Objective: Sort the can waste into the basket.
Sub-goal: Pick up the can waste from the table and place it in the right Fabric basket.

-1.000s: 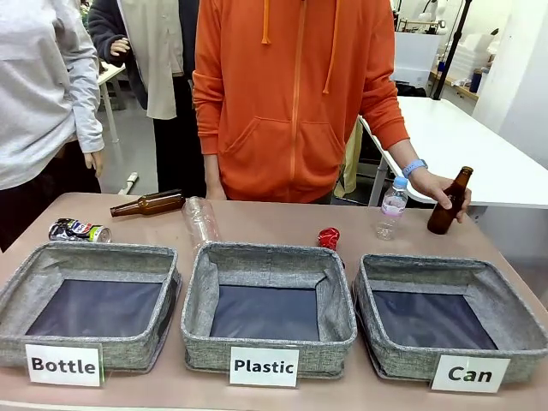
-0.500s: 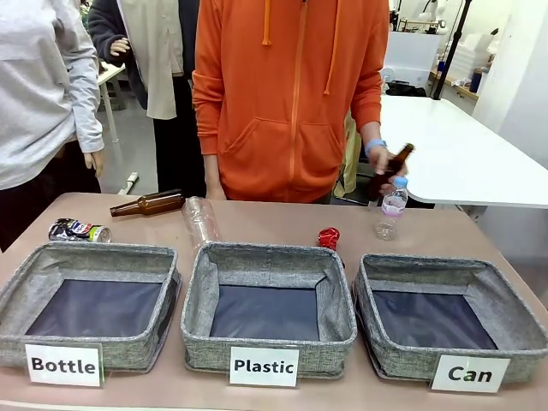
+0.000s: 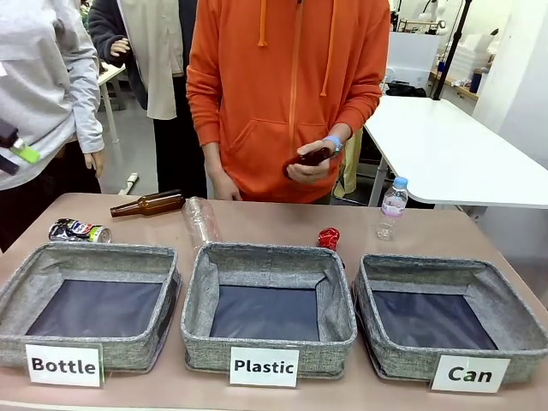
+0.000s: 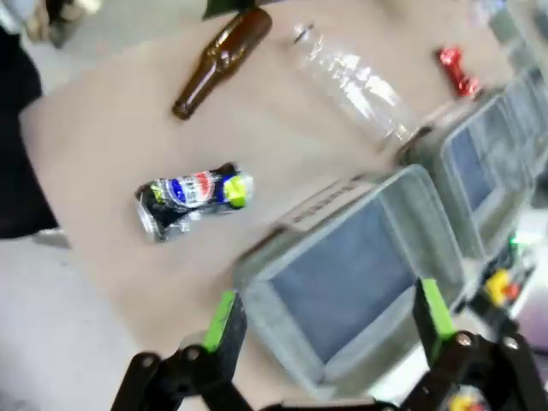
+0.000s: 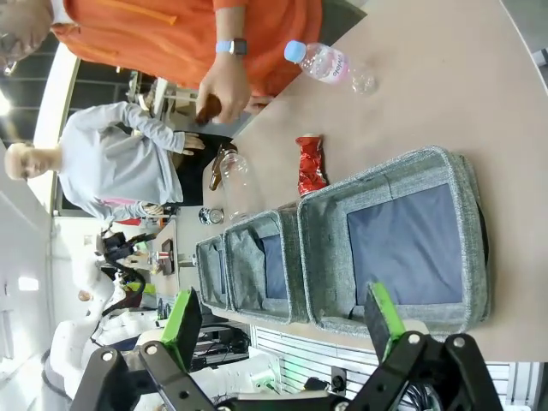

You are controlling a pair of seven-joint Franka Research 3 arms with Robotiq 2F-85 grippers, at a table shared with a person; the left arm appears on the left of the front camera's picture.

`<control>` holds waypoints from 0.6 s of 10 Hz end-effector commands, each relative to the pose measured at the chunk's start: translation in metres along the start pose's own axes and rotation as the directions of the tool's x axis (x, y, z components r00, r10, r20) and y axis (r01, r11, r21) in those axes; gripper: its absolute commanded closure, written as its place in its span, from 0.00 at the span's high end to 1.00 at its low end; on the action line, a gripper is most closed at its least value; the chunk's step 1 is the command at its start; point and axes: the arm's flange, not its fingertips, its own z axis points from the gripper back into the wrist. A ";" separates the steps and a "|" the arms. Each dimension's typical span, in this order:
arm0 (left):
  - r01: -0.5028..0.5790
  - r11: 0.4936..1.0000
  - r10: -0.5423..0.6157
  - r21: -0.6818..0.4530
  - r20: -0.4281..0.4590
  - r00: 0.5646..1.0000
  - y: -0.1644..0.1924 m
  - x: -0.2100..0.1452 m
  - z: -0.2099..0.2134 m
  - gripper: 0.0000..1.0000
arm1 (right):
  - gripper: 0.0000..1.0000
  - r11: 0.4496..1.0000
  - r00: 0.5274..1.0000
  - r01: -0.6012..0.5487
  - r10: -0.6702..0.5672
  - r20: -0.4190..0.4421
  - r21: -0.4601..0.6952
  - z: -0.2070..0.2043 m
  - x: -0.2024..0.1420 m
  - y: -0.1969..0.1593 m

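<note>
The shiny red can (image 3: 329,237) lies behind the middle basket, and the right wrist view has it (image 5: 310,164) beside the grey basket (image 5: 390,174) nearest that camera. That basket (image 3: 428,264) carries the "Can" label and stands at the right. The dark printed can (image 3: 79,230) lies at the far left; in the left wrist view it (image 4: 195,195) is beyond my open left gripper (image 4: 330,317), which hangs high over the table's left end (image 3: 17,147). My right gripper (image 5: 282,318) is open off to the right of the "Can" basket. Neither holds anything.
Baskets labelled "Bottle" (image 3: 94,253) and "Plastic" (image 3: 265,253) stand left and middle. A brown bottle (image 3: 147,204) and a clear plastic bottle (image 3: 200,220) lie behind them. A small water bottle (image 3: 392,206) stands at the right. A person in orange holds another brown bottle (image 3: 310,157).
The person lifted the brown bottle off the table's right end and brought it in front of their chest. My left gripper has come into the front view at the left edge.
</note>
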 end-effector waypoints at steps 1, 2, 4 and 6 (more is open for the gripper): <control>0.135 0.987 -0.132 0.087 -0.035 0.991 0.006 0.013 -0.010 1.00 | 1.00 0.999 1.000 -0.024 0.024 0.012 0.031 0.001 0.003 -0.001; 0.152 0.985 -0.147 0.075 -0.065 0.987 0.003 0.020 -0.023 1.00 | 1.00 0.999 1.000 -0.024 0.024 0.012 0.031 0.001 0.003 -0.001; 0.119 0.991 -0.115 0.058 -0.069 0.991 0.011 0.018 -0.020 1.00 | 1.00 0.999 1.000 -0.024 0.024 0.012 0.031 0.001 0.003 -0.001; 0.119 0.991 -0.115 0.058 -0.069 0.991 0.011 0.018 -0.020 1.00 | 1.00 0.999 1.000 -0.024 0.024 0.012 0.031 0.001 0.003 -0.001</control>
